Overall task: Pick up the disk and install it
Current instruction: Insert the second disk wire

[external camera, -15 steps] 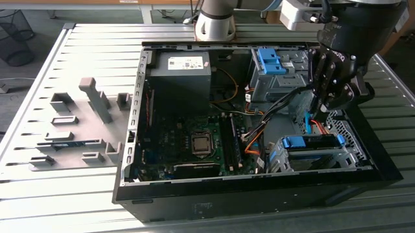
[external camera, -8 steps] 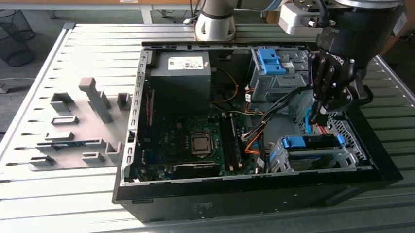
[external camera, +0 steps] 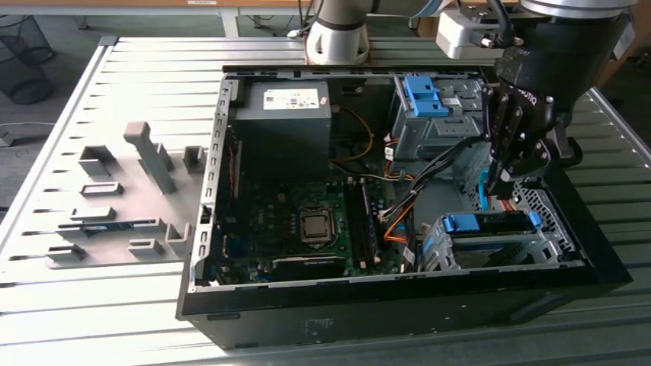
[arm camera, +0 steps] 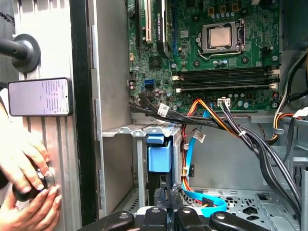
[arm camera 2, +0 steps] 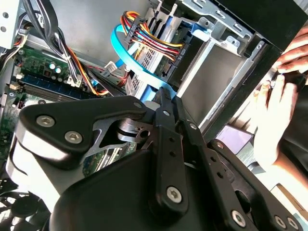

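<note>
The disk (external camera: 486,229), black with a blue plastic frame, lies in the metal drive cage (external camera: 440,245) at the case's corner on the exterior view's right. In the first wrist view its blue frame (arm camera: 159,156) shows inside the cage. My gripper (external camera: 501,187) hangs just above and behind that cage, over the cables. Its black fingers (arm camera 2: 163,120) are pressed together with nothing between them, and the gripper (arm camera: 169,208) sits close to the disk's end. A blue flat cable (arm camera: 204,199) curls beside the tips.
The open computer case (external camera: 209,229) holds a motherboard (external camera: 305,221), a dark grey box with a white sticker (external camera: 283,114) and a bare blue clip (external camera: 422,95). Bundled cables (arm camera: 231,125) cross the case. A person's hands (arm camera: 26,168) and a phone (arm camera: 40,96) rest beside it.
</note>
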`<state>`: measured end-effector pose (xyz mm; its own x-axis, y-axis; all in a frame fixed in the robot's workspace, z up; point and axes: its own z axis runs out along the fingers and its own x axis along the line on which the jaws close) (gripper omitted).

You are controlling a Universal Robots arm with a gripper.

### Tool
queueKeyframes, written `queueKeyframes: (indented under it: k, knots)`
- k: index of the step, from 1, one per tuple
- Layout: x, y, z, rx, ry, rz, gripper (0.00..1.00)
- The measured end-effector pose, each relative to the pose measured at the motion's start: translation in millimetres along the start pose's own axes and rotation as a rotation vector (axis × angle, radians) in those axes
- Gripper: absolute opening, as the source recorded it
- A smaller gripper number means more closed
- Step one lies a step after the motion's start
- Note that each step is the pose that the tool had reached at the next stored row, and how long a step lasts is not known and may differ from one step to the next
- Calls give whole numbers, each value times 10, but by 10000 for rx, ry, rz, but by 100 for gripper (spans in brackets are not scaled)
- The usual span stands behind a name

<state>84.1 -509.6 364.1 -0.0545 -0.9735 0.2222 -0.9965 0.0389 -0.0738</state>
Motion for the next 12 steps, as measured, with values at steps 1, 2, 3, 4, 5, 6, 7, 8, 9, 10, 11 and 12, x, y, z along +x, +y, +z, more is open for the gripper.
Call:
queueKeyframes:
  k: [1,2,3,4,5,6,7,8,9,10,11,12]
  knots:
    - [0,0,0,0,0,0,16]
    - [0,0,0,0,0,0,16]
    - [0,0,0,0,0,0,16]
    - [0,0,0,0,0,0,16]
    - [0,0,0,0,1,0,16]
    - [0,0,1,0,1,0,16]
    - [0,0,1,0,0,0,16]
    - [0,0,1,0,1,0,17]
    - [0,0,1,0,1,0,17]
    - [-1,0,3,0,3,0,23]
    - [-2,1,6,1,7,0,23]
    - [-2,1,9,1,21,-1,23]
